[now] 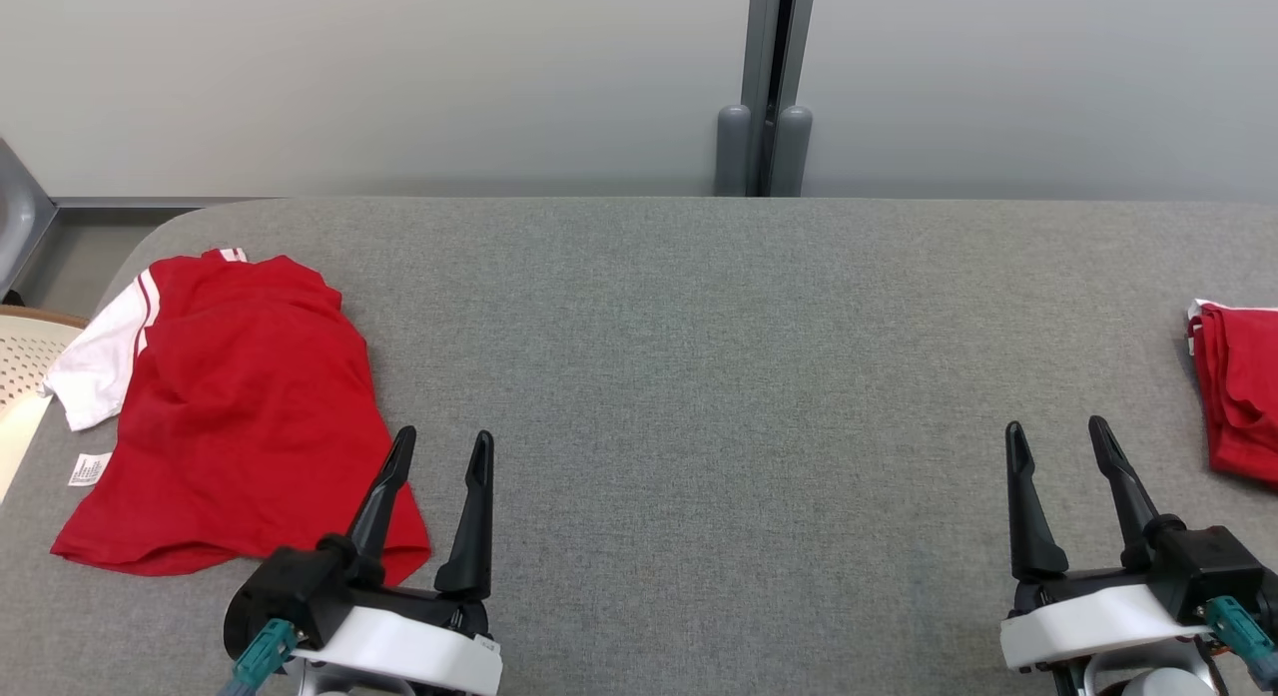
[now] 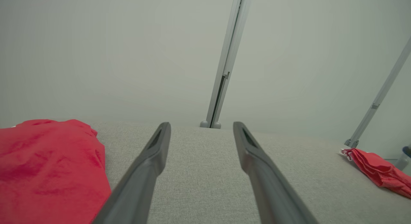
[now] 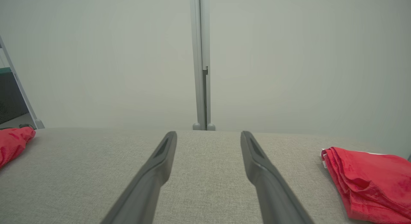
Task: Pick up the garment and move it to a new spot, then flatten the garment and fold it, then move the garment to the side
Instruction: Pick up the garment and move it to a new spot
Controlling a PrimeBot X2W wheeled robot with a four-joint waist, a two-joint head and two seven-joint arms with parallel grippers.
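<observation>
A red garment (image 1: 240, 406) with white sleeves lies loosely spread on the left part of the grey table (image 1: 699, 376); it also fills the lower left of the left wrist view (image 2: 48, 169), and its edge shows at the far left of the right wrist view (image 3: 13, 142). My left gripper (image 1: 441, 450) hovers open just right of its lower hem, nothing between the fingers (image 2: 151, 159). My right gripper (image 1: 1058, 438) stands open near the table's front right, its fingers (image 3: 160, 159) bare.
A second red garment (image 1: 1238, 396), folded, lies at the table's right edge, also in the right wrist view (image 3: 369, 179) and the left wrist view (image 2: 379, 172). A pale perforated basket (image 1: 25, 361) stands off the left edge. A grey post (image 1: 764, 87) rises behind the table.
</observation>
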